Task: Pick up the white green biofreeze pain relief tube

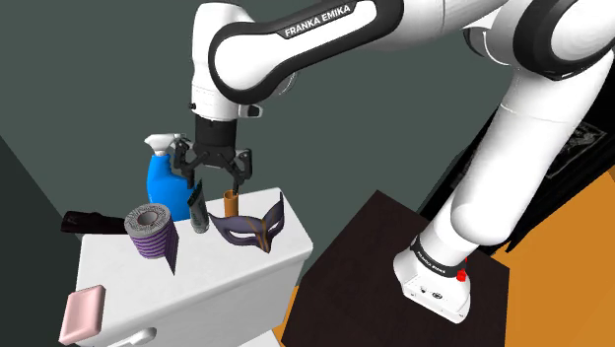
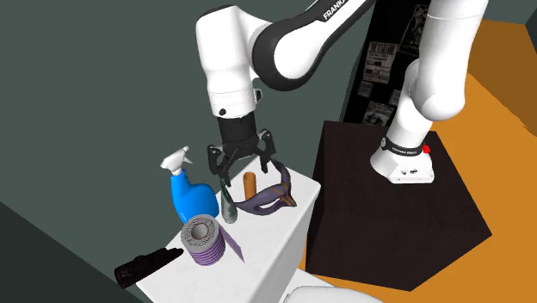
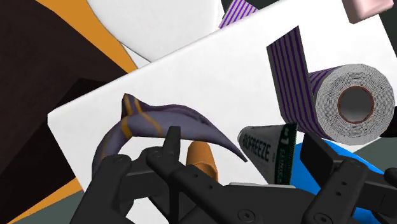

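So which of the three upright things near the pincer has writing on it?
The pale, green-banded tube, printed FREEZE. It stands between the plain brown cylinder and the blue spray bottle, neither showing any lettering.

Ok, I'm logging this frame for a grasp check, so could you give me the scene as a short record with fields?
hand: open, low over the white top
tube: upright inside the open hand, not clasped
spray bottle: blue, beside the tube
roll: purple-striped, beside the tube
mask: purple, on the white top
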You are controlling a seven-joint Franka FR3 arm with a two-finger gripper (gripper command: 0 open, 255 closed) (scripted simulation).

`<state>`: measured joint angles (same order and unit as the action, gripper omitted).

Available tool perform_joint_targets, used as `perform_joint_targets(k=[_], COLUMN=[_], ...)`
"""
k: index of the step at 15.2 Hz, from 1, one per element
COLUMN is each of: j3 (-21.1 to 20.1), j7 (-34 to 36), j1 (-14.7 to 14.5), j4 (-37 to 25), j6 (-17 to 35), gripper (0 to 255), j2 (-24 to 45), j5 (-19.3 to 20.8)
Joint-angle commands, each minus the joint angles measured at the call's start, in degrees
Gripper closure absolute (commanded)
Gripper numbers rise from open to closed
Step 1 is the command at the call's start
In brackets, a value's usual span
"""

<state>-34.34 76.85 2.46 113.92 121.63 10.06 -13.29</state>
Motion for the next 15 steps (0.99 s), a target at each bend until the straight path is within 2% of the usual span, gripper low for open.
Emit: perform_joint_targets(k=[1, 4, 11, 13, 14, 15], j3=[0.61, 1.84, 2.55, 2.55, 2.54, 2.56], j7=[4.59, 9.27, 8.76, 8.76, 8.79, 8.80], j1=[-1.10, -2.84, -3.59, -3.59, -3.61, -3.62], j4=[-3.62, -8.15, -6.01, -6.01, -6.04, -6.12], j6=[1.60, 3.07, 7.93, 7.93, 7.90, 7.86], gripper=[0, 0, 0, 0, 255, 255], j2=[4.52, 9.63, 12.68, 12.67, 12.67, 12.71], j5=[1.63, 3.32, 4.35, 4.35, 4.35, 4.38])
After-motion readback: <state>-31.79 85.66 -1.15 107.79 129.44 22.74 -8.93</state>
